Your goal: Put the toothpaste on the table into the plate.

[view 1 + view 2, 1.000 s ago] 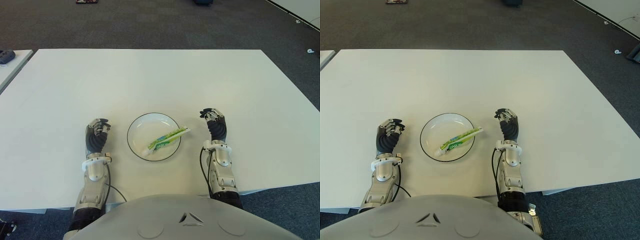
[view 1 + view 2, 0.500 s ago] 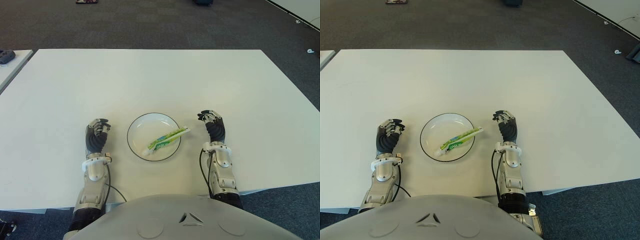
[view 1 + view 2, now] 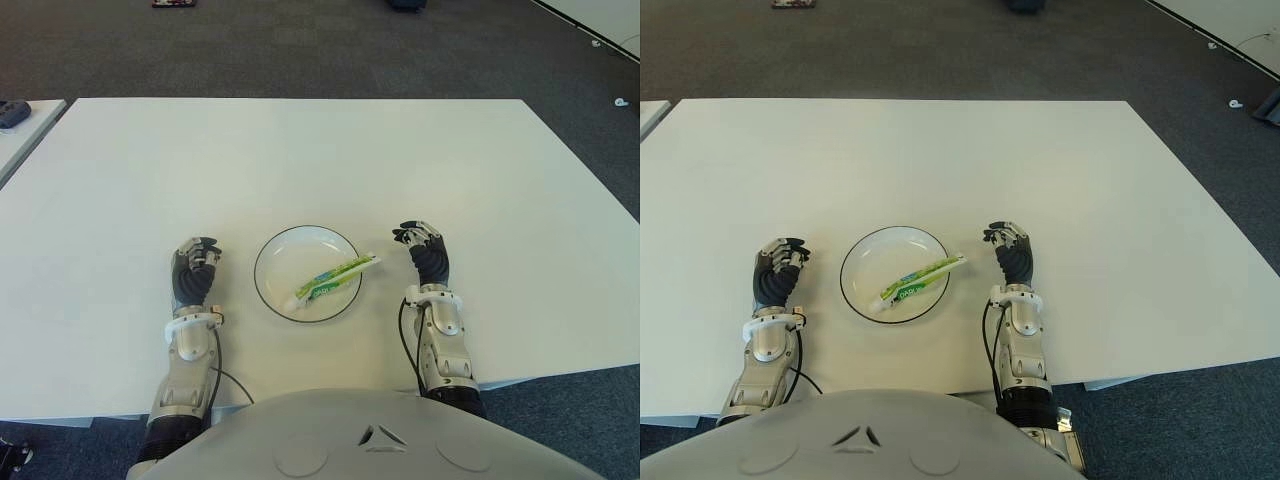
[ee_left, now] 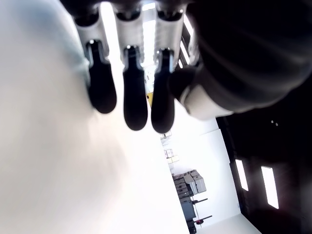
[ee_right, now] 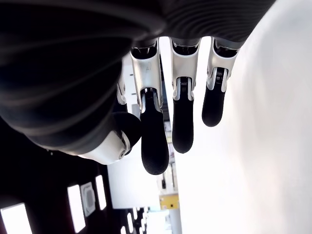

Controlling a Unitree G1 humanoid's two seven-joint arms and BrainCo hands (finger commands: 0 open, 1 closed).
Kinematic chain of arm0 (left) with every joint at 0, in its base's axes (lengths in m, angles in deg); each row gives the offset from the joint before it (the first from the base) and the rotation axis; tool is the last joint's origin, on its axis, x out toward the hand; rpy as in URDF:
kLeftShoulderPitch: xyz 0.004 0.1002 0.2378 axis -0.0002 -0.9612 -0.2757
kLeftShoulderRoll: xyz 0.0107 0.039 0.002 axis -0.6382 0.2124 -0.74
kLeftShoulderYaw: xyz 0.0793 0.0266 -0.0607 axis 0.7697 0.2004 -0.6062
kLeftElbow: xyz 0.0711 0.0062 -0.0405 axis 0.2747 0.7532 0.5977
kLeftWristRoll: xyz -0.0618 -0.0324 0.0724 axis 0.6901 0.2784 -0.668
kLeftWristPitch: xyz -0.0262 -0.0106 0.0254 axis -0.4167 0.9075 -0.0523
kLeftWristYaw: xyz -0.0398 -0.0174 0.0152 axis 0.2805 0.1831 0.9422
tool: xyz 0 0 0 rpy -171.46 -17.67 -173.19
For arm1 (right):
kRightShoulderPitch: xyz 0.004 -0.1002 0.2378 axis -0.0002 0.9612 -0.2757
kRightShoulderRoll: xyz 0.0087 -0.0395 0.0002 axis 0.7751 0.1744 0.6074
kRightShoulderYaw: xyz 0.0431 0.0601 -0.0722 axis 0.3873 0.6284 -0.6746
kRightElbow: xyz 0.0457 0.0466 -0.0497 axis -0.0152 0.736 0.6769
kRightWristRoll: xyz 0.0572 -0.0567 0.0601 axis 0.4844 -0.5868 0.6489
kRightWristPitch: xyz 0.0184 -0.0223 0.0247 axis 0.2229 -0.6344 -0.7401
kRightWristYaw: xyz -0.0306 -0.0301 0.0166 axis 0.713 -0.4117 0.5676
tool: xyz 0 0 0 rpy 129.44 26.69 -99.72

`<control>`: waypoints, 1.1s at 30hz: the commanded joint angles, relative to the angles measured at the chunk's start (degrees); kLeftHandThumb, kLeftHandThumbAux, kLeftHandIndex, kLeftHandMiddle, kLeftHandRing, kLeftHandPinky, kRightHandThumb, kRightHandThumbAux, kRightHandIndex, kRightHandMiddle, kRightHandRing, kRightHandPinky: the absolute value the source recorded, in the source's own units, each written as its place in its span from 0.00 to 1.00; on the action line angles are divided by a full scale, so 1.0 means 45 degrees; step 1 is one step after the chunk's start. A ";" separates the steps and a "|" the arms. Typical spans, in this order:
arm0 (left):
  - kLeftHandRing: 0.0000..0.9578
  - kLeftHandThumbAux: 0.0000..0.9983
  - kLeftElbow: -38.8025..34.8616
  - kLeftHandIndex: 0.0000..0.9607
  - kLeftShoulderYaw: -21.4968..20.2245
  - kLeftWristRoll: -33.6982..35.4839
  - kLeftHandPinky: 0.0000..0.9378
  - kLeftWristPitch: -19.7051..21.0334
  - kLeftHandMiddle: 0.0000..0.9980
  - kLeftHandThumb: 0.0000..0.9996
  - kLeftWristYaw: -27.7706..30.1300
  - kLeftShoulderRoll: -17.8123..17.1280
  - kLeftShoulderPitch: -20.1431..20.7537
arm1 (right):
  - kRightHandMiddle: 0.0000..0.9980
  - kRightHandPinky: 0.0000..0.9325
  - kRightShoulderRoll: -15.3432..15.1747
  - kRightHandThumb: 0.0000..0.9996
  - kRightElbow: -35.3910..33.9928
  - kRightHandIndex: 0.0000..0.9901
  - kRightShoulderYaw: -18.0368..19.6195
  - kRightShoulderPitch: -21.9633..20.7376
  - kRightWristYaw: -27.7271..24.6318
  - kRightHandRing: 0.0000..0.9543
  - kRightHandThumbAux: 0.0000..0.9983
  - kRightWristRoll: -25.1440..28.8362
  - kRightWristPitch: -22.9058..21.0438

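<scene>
Fingers of both hands empty; one toothpaste [image 3: 335, 277] in one plate [image 3: 272, 262].

We see the toothpaste [image 3: 336, 276] lying diagonally in the plate [image 3: 273, 253], its end overhanging the rim, on the white table [image 3: 300, 160]. The left hand [image 3: 194, 272] and right hand [image 3: 427, 256] flank the plate, empty.

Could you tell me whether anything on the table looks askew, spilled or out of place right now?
Only one small thing: the toothpaste lies diagonally in the plate, its far end poking over the rim on the side of the right hand. Nothing looks spilled or damaged. The left hand shows left of the plate; both hands hold nothing.
</scene>
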 commanded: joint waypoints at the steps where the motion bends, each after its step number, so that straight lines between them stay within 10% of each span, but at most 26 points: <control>1: 0.54 0.72 0.0157 0.44 0.0029 -0.0048 0.53 0.0403 0.51 0.70 0.0117 0.0102 -0.0046 | 0.62 0.62 0.0101 0.71 0.0180 0.44 -0.0011 0.0038 -0.0118 0.61 0.73 0.0126 0.0004; 33: 0.55 0.72 -0.0046 0.44 0.0169 -0.0442 0.54 0.0331 0.53 0.70 0.0136 -0.0076 -0.0209 | 0.55 0.59 -0.0244 0.71 -0.0415 0.44 -0.0572 0.0317 -0.0213 0.57 0.73 -0.0696 -0.0138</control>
